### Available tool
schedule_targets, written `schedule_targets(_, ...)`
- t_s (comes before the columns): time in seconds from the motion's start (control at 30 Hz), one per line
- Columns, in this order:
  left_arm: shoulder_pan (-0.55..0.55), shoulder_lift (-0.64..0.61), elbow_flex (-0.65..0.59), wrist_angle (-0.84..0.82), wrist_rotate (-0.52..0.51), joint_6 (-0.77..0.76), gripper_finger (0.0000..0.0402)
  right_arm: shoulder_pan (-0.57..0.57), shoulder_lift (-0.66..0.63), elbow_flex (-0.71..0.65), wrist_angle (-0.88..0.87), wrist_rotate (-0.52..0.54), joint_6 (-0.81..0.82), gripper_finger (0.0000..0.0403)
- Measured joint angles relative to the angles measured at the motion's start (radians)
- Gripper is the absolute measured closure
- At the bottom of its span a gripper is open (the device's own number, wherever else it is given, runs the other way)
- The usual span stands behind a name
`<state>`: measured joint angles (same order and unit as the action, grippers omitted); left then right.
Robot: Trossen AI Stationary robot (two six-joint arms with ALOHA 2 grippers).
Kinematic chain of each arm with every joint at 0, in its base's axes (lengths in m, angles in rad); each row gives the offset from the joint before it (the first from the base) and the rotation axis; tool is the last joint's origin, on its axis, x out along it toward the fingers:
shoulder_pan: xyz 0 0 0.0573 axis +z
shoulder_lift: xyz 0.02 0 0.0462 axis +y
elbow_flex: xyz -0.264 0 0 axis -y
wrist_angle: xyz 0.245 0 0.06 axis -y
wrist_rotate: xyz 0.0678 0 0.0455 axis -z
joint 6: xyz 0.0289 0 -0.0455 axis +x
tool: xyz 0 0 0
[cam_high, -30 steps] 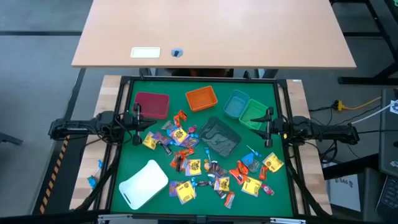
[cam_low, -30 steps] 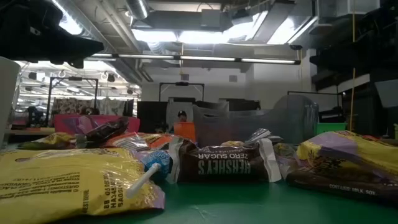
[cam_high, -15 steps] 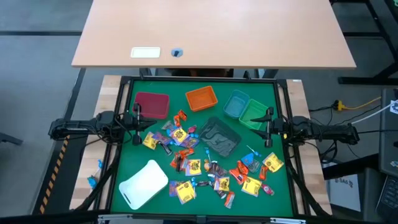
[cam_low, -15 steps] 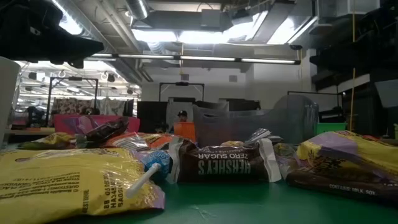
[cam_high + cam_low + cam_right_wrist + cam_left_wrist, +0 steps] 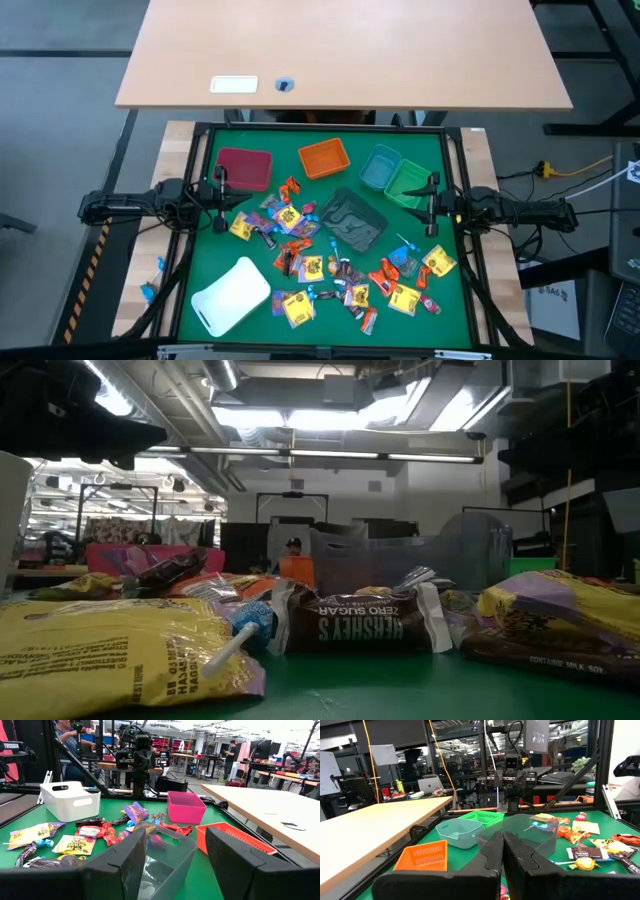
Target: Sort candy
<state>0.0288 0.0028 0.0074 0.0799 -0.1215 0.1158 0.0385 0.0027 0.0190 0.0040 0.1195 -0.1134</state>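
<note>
Both arms are sitting parked at the mat edges, nothing in either grip. The left gripper [image 5: 221, 186] is hanging at the left side just beside the maroon bin [image 5: 243, 168], its fingers [image 5: 492, 851] pressing together, fully closed and empty. The right gripper [image 5: 432, 196] is hanging at the right side next to the green bin [image 5: 408, 183], its fingers [image 5: 131, 851] standing wide apart with only air between them. The candy [image 5: 330, 262] is lying loose across the middle and near half of the green mat [image 5: 460, 300], a scatter of yellow, orange-red, purple and brown packets running from beside the maroon bin to the right near corner, around the clear bin [image 5: 352, 220]. The orange bin [image 5: 323, 157] and teal bin [image 5: 380, 167] are sitting along the far edge; the white tray [image 5: 232, 295] is lying at the left near corner. In the low view a dark brown packet [image 5: 365, 622] is reading "HERSHEY'S ZERO SUGAR", seen upside down, next to a yellow packet [image 5: 110, 650] whose print is too small to read. In the right wrist view "TROSSEN" is showing on a sign [image 5: 13, 745] in the room behind.
</note>
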Motion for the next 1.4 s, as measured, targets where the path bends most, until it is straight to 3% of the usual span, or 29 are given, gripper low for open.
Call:
schedule_targets(0.33, 0.000, 0.000, 0.000, 0.031, 0.000, -0.006, 0.0401, 0.000, 0.000, 0.000, 0.000, -0.008, 0.005, 0.0198)
schedule_targets(0.47, 0.000, 0.000, 0.000, 0.068, -0.012, -0.087, 0.0398, 0.000, 0.000, 0.000, -0.002, -0.046, 0.082, 0.0198)
schedule_targets(0.83, 0.000, 0.007, 0.000, 0.074, -0.166, -0.322, 0.0293, 0.000, 0.000, -0.001, -0.004, -0.111, 0.149, 0.0198)
schedule_targets(1.1, 0.000, 0.179, 0.000, 0.184, -0.166, -0.455, 0.0234, 0.000, 0.000, -0.001, -0.001, -0.111, 0.216, 0.0198)
schedule_targets(1.27, -0.003, 0.332, 0.002, 0.329, -0.161, -0.458, 0.0227, 0.000, 0.000, -0.001, 0.000, -0.111, 0.217, 0.0198)
schedule_targets(1.4, -0.016, 0.429, 0.062, 0.322, -0.148, -0.457, 0.0228, 0.000, 0.000, -0.001, 0.002, -0.112, 0.217, 0.0198)
